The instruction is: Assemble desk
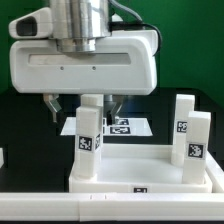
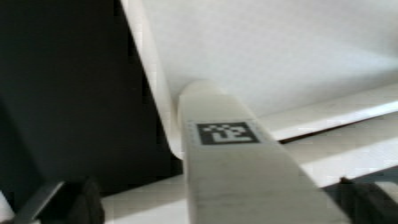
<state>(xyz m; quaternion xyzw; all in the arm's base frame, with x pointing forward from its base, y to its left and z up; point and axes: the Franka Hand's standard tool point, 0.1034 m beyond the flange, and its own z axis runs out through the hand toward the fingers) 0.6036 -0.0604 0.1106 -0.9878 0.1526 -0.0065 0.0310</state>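
The desk panel (image 1: 150, 168) lies flat on the table with its rim up. A white leg (image 1: 88, 128) with a square tag stands upright at its corner on the exterior view's left. Two more tagged legs (image 1: 183, 118) (image 1: 197, 140) stand at the corners on the right. My gripper (image 1: 84, 104) hangs over the left leg, open, with one finger on each side of the leg's top. In the wrist view the leg (image 2: 231, 150) runs between the dark fingertips (image 2: 64, 200), with a gap on one side, and my gripper (image 2: 214, 198) holds nothing. The panel (image 2: 267, 50) lies below.
The marker board (image 1: 128, 127) lies on the black table behind the panel. A white edge (image 1: 40, 205) runs along the front of the exterior view. A green wall stands behind.
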